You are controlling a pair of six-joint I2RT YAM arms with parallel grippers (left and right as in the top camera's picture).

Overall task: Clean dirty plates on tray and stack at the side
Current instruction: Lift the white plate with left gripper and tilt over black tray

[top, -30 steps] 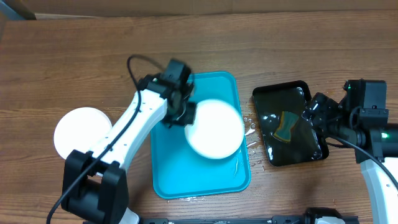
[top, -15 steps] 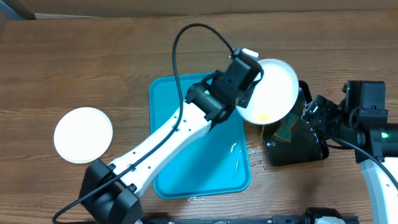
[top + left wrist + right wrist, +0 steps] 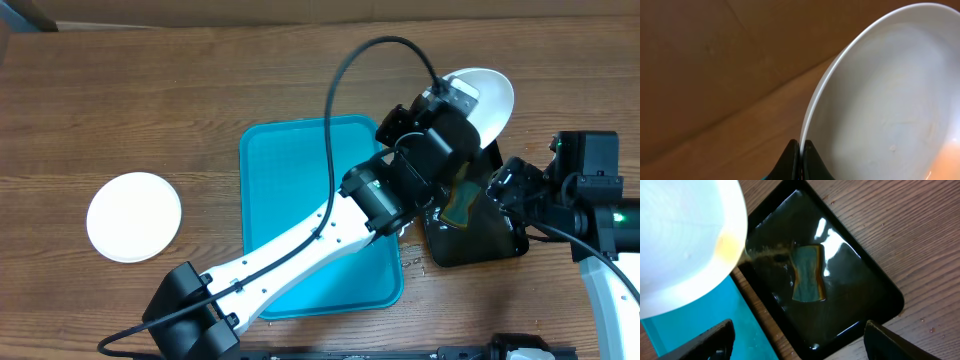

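Over the black tray (image 3: 850, 305), your left gripper (image 3: 801, 156) is clamped on the rim of a tilted plate (image 3: 485, 98); your right gripper (image 3: 799, 337) hangs nearby, fingers (image 3: 707, 342) wide apart.

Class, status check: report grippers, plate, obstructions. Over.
Left gripper shut on plate rim; plate tilted over black tray. Right gripper open, facing sponge. Nothing blocking.

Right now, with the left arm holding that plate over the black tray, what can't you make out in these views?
Held plate: overhead, the left arm hides its lower edge; the left wrist view's corner cuts off its orange smear.
Black tray: overhead, the left arm covers its left side.
Plate on the table: overhead, too flat to tell one from a stack.
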